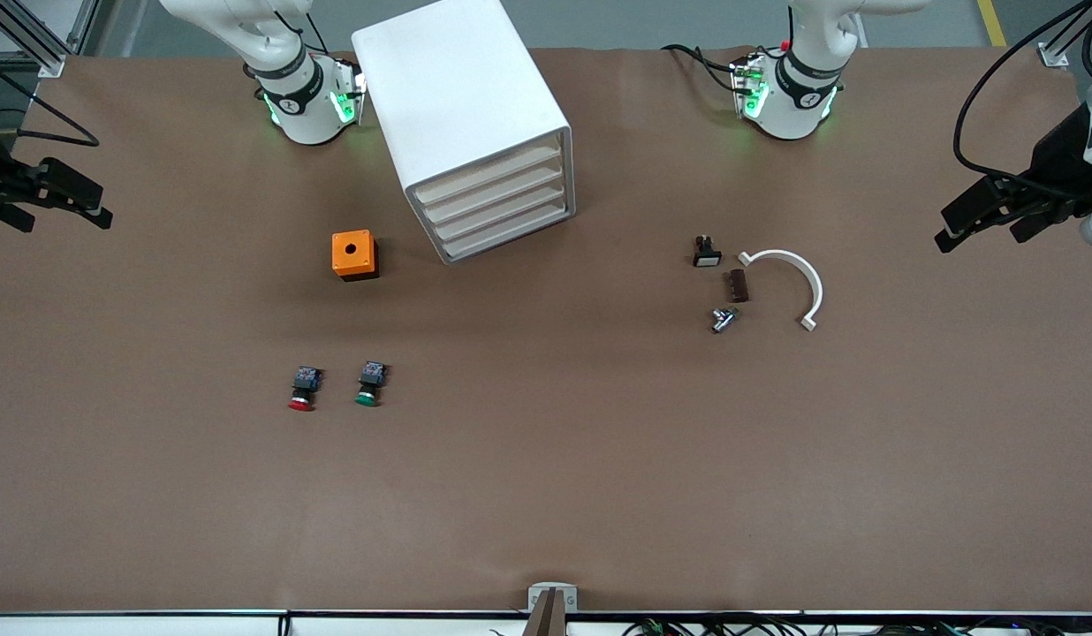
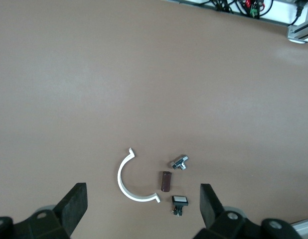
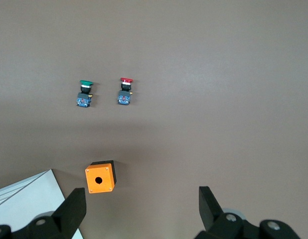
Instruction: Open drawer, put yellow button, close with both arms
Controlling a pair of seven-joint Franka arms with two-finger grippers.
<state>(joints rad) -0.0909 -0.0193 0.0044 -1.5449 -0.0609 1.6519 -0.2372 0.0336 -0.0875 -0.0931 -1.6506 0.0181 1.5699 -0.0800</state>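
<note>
In the front view we are seeing the drawer point(image 1: 489, 175) shut, topmost in the white cabinet point(image 1: 458, 88). The cabinet's front is facing the camera, angled toward the left arm's end. The right gripper point(image 1: 64, 216) and left gripper point(image 1: 983, 234) are waiting, each over its own end of the worktop point(image 1: 546, 495), jaws spread wide and empty.

In the left wrist view we are finding no yellow button.

In the right wrist view we are seeing a red-capped button point(image 3: 125, 91), a green-capped button point(image 3: 84, 93) and an orange box point(image 3: 100, 178). We judge the right arm nearer the drawer.

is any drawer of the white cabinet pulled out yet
No, in the front view all four drawers of the white cabinet, including the top drawer, sit flush with its front.
</note>
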